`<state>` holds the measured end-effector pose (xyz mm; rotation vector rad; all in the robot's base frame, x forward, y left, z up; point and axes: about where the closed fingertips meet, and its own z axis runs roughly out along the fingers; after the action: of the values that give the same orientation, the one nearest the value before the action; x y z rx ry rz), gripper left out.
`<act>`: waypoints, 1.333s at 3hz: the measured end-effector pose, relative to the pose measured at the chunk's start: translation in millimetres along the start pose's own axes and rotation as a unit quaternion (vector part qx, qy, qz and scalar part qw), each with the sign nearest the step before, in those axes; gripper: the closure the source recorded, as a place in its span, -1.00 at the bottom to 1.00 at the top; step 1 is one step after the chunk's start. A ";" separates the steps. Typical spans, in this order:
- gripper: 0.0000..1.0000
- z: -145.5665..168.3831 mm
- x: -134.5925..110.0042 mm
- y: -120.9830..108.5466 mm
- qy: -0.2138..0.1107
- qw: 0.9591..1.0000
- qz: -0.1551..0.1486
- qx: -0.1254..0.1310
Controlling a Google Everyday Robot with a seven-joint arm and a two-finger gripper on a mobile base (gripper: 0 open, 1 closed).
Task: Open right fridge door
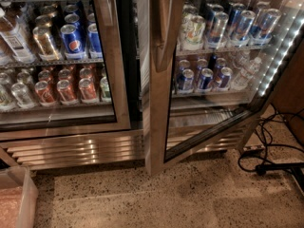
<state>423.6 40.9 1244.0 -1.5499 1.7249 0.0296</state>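
The right fridge door (209, 70), a glass pane in a brushed steel frame, stands swung outward, its near edge (159, 127) toward me and its bottom edge above the floor. A long vertical metal handle (164, 27) runs along that edge. A white LED strip (280, 51) glows along the far right side. Through the glass I see shelves of blue and silver cans (223, 25). My gripper is out of view; no arm shows anywhere.
The left twin door (66, 56) is shut over Pepsi and red-orange cans. A steel grille (76, 151) runs along the base. Black cables and a plug (266, 165) lie on the speckled floor at right. A translucent bin (16, 198) sits at bottom left.
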 end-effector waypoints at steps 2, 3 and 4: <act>-1.00 0.0 0.0 0.0 0.000 1.000 0.000 0.000; -0.66 0.0 0.0 0.0 0.000 1.000 0.000 0.000; -0.42 0.0 0.0 0.0 0.000 1.000 0.000 0.000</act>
<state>423.6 40.9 1244.0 -1.5500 1.7248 0.0296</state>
